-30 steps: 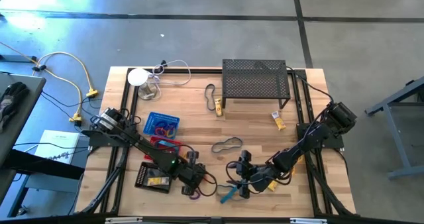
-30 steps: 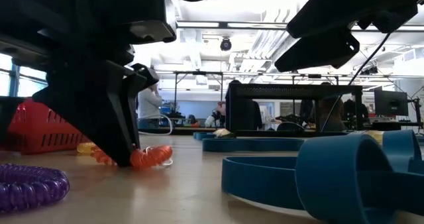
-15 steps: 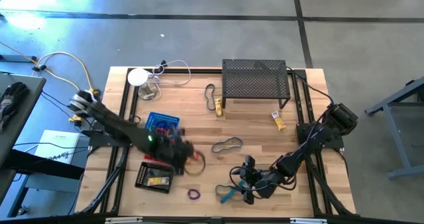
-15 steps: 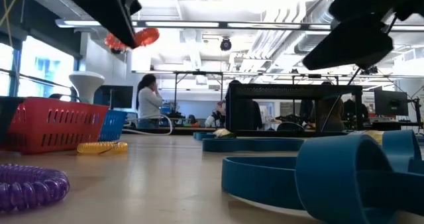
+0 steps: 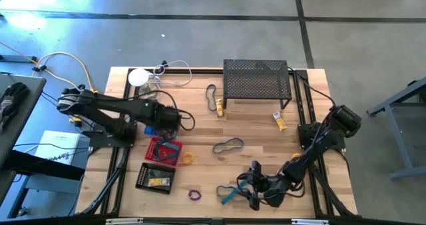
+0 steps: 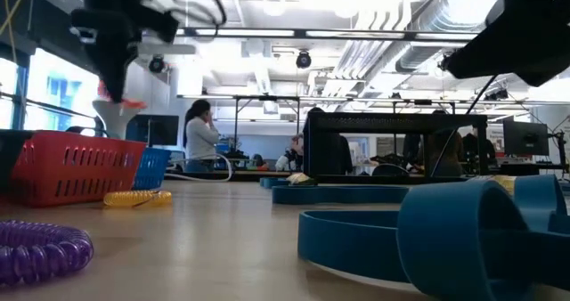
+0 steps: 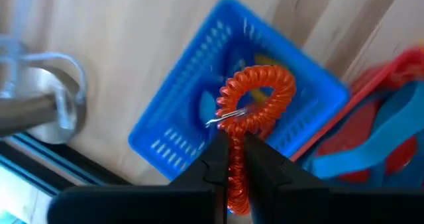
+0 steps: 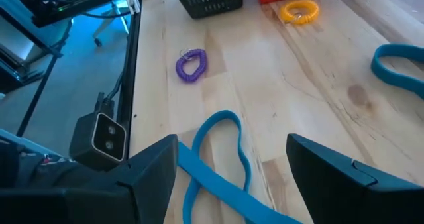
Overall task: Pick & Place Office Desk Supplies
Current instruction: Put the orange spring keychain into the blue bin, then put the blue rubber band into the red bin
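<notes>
My left gripper [image 7: 232, 159] is shut on an orange coil ring [image 7: 260, 97] and hangs above the blue basket [image 7: 199, 128], left of the table's middle [image 5: 166, 117]. In the low view the ring [image 6: 127, 101] shows high in the air. My right gripper [image 8: 250, 184] stands open near the front edge [image 5: 253, 187], its fingers on either side of a blue elastic loop [image 8: 218, 159] that lies flat on the table. A purple ring [image 5: 194, 195] and a yellow ring [image 5: 188, 158] lie loose on the wood. My left gripper pinches the orange coil ring between its two fingers at one side of the loop [image 7: 237, 139]. The fingers come from above, pointing steeply down. The rest of the ring juts out past the fingertips, lifted clear above the blue basket.
A red basket [image 5: 164, 152] and a black basket [image 5: 154, 176] stand nearer the front than the blue one. A black mesh shelf [image 5: 257, 80] stands at the back, a white device with a cable [image 5: 138, 77] at the back left. More loops [image 5: 228, 144] and yellow tubes [image 5: 279, 121] lie mid-table.
My left gripper has risen from the table near the front edge with the orange ring and swung toward the back and a little to the left, until it hangs over the blue basket, turning as it went. My right gripper has shifted a little toward the near edge, still open.
</notes>
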